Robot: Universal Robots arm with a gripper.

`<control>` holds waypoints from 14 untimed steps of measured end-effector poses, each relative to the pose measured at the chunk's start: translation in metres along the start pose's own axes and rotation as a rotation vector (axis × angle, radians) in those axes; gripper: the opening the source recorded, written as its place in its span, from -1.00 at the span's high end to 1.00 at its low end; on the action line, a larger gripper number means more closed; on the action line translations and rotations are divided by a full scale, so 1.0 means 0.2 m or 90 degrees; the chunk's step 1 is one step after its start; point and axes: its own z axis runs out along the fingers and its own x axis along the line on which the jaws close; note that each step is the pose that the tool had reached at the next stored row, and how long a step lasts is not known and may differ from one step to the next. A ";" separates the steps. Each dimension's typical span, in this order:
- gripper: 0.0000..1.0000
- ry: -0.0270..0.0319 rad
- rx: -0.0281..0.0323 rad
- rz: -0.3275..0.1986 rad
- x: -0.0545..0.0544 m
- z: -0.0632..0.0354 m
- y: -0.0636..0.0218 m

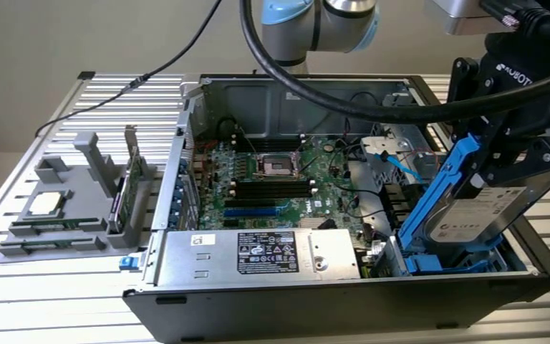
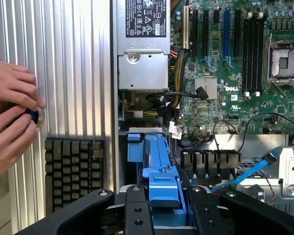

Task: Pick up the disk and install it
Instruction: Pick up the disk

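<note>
Room around the disk (image 1: 475, 211) is narrowed by the power supply (image 1: 256, 254), the case wall (image 1: 351, 304) and a blue cable (image 1: 397, 166), whereas free passage is left above the motherboard (image 1: 275, 179).

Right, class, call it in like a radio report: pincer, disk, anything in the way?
Pincer shut on the disk. Disk tilted, lower end over the drive bay, not seated. Blue cable close beside it; a person's hands outside the case.

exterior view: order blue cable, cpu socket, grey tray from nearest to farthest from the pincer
1. blue cable, close by the pincer, inside the case
2. cpu socket, mid motherboard
3. grey tray, outside the case, exterior view's far left
</note>
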 end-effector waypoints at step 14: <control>0.34 0.0016 -0.0001 -0.001 0.00 0.028 -0.001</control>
